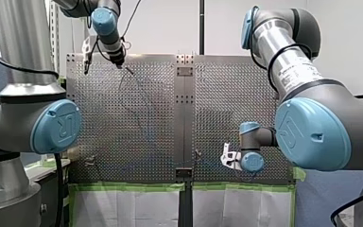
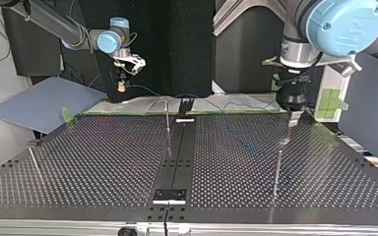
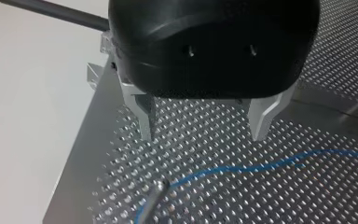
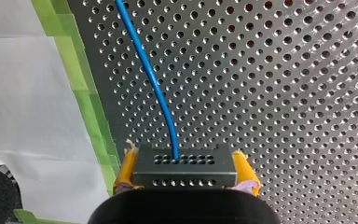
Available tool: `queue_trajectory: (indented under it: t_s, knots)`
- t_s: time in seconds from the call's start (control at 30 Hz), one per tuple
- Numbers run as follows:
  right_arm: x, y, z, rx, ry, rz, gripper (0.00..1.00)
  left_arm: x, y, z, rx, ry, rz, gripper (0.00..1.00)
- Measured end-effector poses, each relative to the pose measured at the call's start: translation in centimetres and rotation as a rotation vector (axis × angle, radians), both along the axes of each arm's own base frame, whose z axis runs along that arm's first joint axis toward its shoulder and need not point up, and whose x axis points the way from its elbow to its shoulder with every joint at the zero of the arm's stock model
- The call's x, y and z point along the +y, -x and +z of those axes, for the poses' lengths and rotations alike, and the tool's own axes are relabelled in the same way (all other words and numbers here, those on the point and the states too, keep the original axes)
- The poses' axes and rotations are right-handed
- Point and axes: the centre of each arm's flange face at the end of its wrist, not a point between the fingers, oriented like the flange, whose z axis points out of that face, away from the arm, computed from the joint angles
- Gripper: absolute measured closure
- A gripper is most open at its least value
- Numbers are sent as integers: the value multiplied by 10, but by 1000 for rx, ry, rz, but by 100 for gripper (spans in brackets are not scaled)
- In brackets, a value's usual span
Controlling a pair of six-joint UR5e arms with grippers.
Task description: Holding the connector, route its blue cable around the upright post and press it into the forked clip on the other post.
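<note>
The connector (image 4: 185,175) is clamped between the yellow fingers (image 4: 126,165) of my right gripper (image 4: 185,162) near the desk's (image 4: 284,93) edge, and its blue cable (image 4: 154,84) is laid across the holes. My left gripper (image 3: 204,133) is held spread and empty above the cable, close to a post (image 3: 157,190).

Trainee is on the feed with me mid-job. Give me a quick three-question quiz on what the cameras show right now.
1. True or false: the fingers of my left gripper are shut.
2. Multiple choice: what sits between the yellow pads of my right gripper? A) a post B) the connector C) nothing
3. Fill in: ahead of my left gripper, the blue cable runs over the perforated ______.

Key
1. False: its metal fingers stand apart with nothing between them.
2. B: the connector is clamped there, with the blue cable leaving its face.
3. table
</note>
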Motion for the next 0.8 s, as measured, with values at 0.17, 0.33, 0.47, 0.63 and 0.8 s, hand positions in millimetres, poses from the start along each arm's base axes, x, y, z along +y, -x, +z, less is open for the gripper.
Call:
queue_trajectory:
  t_s: [0.17,0.33,0.47,0.63,0.8]
  knots:
    - [1,-1,0,0,-1,2,100,4,3,-1,20,-22,31,2]
    - [1,-1,0,0,-1,2,100,8,4,-1,22,-32,69,2]
    - [1,-1,0,1,-2,3,100,11,4,-1,21,-40,97,2]
    - [2,-2,0,2,-3,5,100,14,5,-1,20,-49,132,2]
    - [2,-2,0,3,-4,6,100,15,5,0,19,-50,141,2]
